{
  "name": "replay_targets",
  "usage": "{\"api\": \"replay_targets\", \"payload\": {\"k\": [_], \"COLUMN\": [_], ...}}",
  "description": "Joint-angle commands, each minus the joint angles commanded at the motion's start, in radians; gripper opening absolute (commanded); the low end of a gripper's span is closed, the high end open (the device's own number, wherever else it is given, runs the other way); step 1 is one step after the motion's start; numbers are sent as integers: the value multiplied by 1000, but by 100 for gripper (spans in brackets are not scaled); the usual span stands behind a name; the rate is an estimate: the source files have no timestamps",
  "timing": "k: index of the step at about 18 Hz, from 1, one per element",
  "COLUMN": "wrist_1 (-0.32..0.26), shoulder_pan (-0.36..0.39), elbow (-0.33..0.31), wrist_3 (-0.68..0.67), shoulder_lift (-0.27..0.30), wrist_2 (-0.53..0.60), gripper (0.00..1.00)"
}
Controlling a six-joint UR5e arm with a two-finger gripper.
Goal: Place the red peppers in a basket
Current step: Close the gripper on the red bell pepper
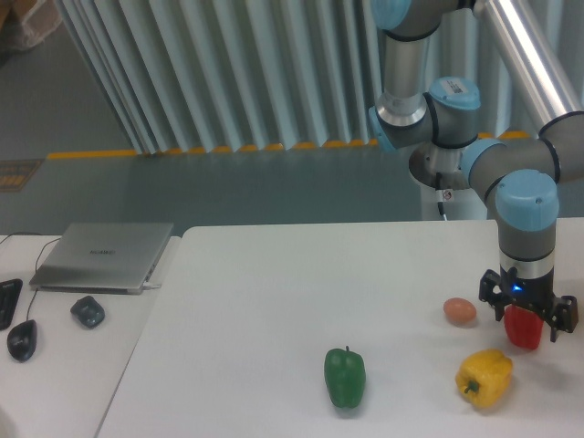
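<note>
The red pepper (524, 332) stands on the white table (274, 301) near its right edge, small and glossy. My gripper (526, 319) points straight down onto the pepper's top, and its dark fingers (489, 294) are spread on either side of it. The jaws look open and do not press on the pepper. The pepper's upper part is hidden behind the gripper. No basket shows in this view.
A yellow pepper (484, 378) lies just in front of and left of the red one, an orange-pink egg-shaped thing (460, 310) sits to its left, and a green pepper (345, 376) is further left. A laptop (105, 255), a mouse (22, 338) and a small dark object (88, 311) are on the left desk.
</note>
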Motion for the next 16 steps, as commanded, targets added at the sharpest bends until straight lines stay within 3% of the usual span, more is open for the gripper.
{"api": "replay_targets", "payload": {"k": [13, 14, 16], "wrist_1": [-3, -5, -5], "shoulder_pan": [2, 2, 0], "elbow": [-35, -35, -35], "wrist_3": [43, 63, 75], "shoulder_lift": [6, 6, 6], "wrist_2": [9, 11, 11], "gripper": [100, 98, 73]}}
